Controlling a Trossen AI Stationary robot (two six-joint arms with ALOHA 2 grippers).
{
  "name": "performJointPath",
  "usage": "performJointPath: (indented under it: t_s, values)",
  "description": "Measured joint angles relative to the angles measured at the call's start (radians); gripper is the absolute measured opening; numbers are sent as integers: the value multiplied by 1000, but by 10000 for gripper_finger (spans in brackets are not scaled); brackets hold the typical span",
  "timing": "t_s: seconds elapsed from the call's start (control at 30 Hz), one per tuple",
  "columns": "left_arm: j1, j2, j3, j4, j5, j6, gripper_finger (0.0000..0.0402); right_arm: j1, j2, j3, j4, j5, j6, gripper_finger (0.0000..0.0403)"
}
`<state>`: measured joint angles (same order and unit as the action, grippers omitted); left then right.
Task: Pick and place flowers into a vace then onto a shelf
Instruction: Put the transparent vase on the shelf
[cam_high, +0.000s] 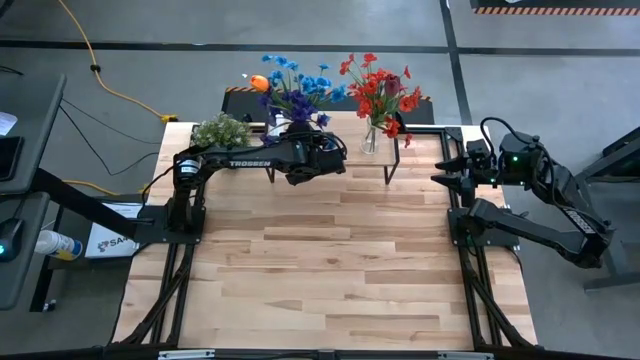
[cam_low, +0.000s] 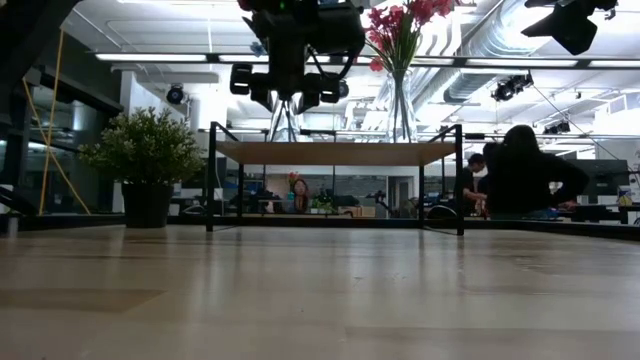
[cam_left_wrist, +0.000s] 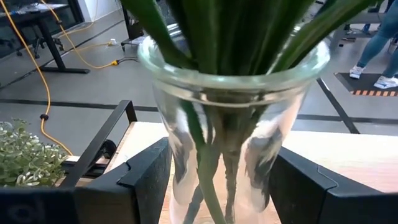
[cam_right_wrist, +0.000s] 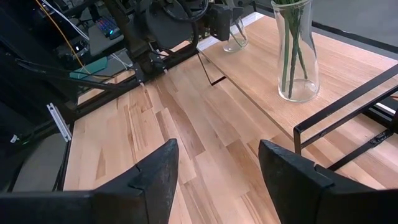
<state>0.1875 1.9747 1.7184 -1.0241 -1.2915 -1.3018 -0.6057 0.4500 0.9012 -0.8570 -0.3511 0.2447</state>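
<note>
- Exposed ceiling ducts (cam_low: 520, 40) and strip lights are showing an open-plan lab.
- People (cam_low: 525, 170) are sitting at desks (twelve o'clock, behind the table).
- A yellow cable (cam_high: 110, 90) is trailing across grey floor.

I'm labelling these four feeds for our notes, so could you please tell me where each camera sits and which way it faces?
High: above the table, facing straight down; both arms, shelf show.
Low: table height, facing level at the shelf; left claw hangs above.
Left wrist: on the left arm, facing a glass vase between its fingers.
Right wrist: on the right arm, facing across the table; open right claw shows.
Shared: the second vase of red flowers.
</note>
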Motion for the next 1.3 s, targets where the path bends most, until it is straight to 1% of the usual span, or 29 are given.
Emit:
performJointPath:
  t_s: [0.23, 0.73, 0.93, 1.3]
  values:
    - [0, 0, 0, 0, 21, 48, 275, 0, 0, 0, 0, 0, 0, 217]
    - [0, -1, 1, 0, 47, 49, 276, 0, 0, 0, 0, 0, 1, 213]
    - [0, -1, 1, 0, 47, 49, 276, 0, 0, 0, 0, 0, 0, 218]
    - [0, -1, 1, 0, 36, 73, 276, 0, 0, 0, 0, 0, -2, 212]
